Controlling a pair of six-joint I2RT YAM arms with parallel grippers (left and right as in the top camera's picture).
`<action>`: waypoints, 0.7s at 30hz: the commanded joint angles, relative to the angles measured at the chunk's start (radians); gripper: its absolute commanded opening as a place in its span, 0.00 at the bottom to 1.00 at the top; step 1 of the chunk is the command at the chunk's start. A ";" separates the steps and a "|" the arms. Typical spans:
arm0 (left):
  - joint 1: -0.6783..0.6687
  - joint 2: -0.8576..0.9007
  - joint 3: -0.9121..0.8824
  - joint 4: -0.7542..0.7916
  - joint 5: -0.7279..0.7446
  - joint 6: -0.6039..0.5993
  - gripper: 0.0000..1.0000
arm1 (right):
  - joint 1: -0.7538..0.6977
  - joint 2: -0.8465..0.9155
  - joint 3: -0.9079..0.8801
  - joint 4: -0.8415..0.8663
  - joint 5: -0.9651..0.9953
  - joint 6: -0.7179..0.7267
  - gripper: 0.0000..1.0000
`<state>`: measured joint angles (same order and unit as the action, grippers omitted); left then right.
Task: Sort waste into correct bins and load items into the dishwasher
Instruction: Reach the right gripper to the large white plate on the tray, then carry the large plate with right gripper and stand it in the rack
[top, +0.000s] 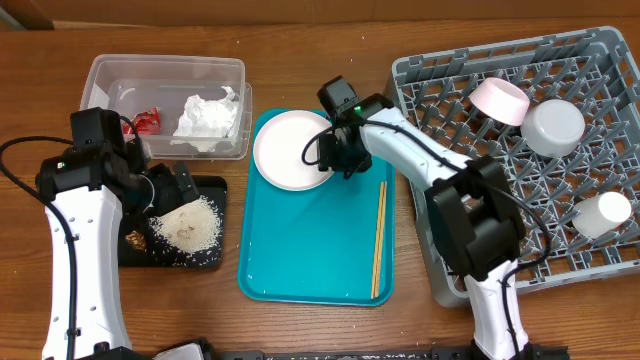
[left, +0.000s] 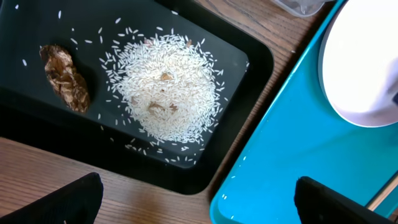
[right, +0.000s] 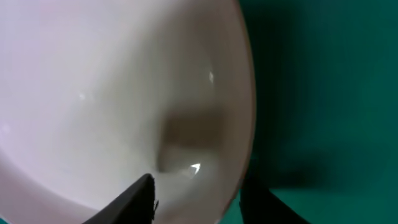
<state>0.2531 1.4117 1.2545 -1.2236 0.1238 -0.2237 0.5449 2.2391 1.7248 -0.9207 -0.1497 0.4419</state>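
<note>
Right claw (right: 198, 186) straddles the right rim of the round white-pink plate (top: 285, 150), jaws narrowed but unclamped. Grey lattice dish rack (top: 408, 90) lies rightward. Left claw (left: 198, 186) stands wide, empty.

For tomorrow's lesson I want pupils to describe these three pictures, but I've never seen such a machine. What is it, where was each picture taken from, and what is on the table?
These are two white robot arms at a wooden table, each ending in a two-finger gripper. The wide picture comes from a camera above the table; the other two come from cameras on the wrists. The left gripper, open and empty, hangs over a black tray holding rice and a brown lump. The right gripper has its fingers either side of the rim of a white plate on a teal tray, beside two chopsticks. A clear tub holds a napkin and a wrapper. The grey rack holds a pink bowl, a grey bowl and a cup.
</note>
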 joint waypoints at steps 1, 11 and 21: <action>0.002 -0.004 0.011 0.002 0.000 0.029 1.00 | 0.000 0.015 -0.003 -0.010 0.014 0.009 0.30; 0.002 -0.004 0.011 0.002 0.000 0.029 1.00 | -0.058 -0.036 0.067 -0.203 0.078 -0.004 0.04; 0.002 -0.004 0.011 0.002 0.000 0.030 1.00 | -0.122 -0.349 0.217 -0.309 0.522 -0.057 0.04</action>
<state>0.2531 1.4117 1.2545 -1.2232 0.1234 -0.2237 0.4385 2.0811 1.8648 -1.2449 0.0940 0.4034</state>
